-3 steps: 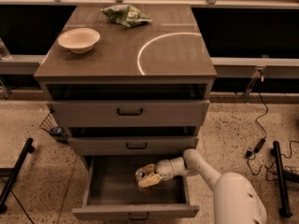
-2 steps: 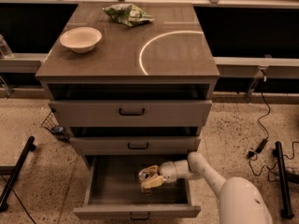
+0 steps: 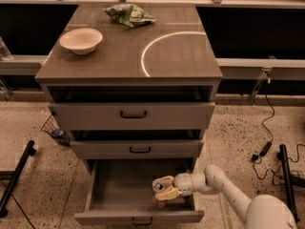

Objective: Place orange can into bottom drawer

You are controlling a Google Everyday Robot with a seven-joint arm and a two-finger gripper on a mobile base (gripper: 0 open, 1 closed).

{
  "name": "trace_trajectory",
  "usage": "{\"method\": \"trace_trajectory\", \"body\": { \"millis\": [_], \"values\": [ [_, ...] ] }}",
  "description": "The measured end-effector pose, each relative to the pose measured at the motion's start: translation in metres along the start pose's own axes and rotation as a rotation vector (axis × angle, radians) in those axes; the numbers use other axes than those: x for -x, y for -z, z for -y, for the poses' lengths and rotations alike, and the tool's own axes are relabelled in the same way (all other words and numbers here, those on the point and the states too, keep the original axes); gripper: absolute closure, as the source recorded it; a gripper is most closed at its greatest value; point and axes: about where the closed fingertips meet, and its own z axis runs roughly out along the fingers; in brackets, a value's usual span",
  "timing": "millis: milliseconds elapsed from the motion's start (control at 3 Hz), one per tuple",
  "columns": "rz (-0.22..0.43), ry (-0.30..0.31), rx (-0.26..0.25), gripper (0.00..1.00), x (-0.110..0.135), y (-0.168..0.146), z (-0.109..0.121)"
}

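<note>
Orange can [image 3: 158, 185] in tool [image 3: 161, 193], seemingly hovering inside open bottom drawer [image 3: 119, 191].

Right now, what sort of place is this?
Probably a robotics lab or test area, not a home: a grey drawer cabinet on a speckled floor, with loose cables and stand legs. The gripper holds the orange can in the open bottom drawer.

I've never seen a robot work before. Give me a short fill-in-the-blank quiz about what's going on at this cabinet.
The bottom drawer stands ____, not shut.
The gripper grips the orange can inside that ____.
The cabinet has ____ drawers.
On top, near the white bowl, lies a ____ snack bag.
Missing words: open; drawer; three; green.
</note>
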Motion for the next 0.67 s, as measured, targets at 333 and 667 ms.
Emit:
{"method": "trace_trajectory", "body": {
  "millis": [333,667],
  "values": [
    [0.063,0.025,0.016,1.0,-0.0049,0.0113,-0.0108],
    [0.064,0.032,0.012,1.0,-0.006,0.0103,-0.0084]
  ]
}}
